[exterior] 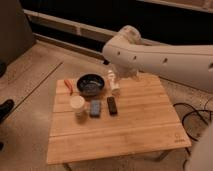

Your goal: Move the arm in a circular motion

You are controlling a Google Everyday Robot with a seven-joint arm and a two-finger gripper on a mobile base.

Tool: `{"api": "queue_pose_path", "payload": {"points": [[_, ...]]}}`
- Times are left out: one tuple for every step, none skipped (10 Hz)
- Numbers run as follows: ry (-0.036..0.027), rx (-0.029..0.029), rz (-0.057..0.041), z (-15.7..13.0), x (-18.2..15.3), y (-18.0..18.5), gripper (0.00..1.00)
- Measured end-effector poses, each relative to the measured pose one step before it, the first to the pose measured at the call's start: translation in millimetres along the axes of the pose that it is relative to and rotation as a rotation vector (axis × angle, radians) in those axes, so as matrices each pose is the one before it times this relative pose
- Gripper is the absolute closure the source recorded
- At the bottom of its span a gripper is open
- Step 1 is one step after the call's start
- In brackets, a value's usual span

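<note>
Camera view: wooden table (130, 135) on a speckled floor. The off-white arm (165, 60) enters from the right and reaches across the table's far right corner, its bulbous joint high above the far edge. The gripper (114, 80) hangs down from that joint well above the far-middle of the tabletop, beside a dark bowl (91, 84); its state cannot be told. A red-handled tool (68, 86) lies near the far left corner. Toward the table's middle stand a pale cup (77, 104), a blue-grey block (95, 107) and a black block (112, 105), side by side.
</note>
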Motion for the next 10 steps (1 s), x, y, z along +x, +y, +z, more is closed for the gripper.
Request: {"api": "queue_pose_path", "payload": {"points": [[0.00073,0.01092,0.00762,3.57,-25.08,19.23,0.35],[0.00347,-0.00986,-0.01306,-0.81,-16.12,26.95,0.35],[0.00017,-0.01354,-0.02923,-2.96,-10.58,28.73,0.35],[-0.00460,-0.01812,-0.04993,-6.12,-6.54,34.20,0.35],[-0.00587,-0.01499,-0.04957,-5.36,-1.89,27.45,0.35],[-0.00855,-0.01499,-0.05713,-6.47,0.22,27.34,0.35],[-0.00964,-0.01303,-0.06921,-6.52,3.33,28.45,0.35],[-0.01654,-0.01589,-0.09205,-9.21,7.84,33.92,0.35],[-0.01211,-0.00956,-0.06790,-5.62,8.65,22.68,0.35],[-0.01363,-0.00858,-0.06852,-5.77,11.53,20.98,0.35]]}}
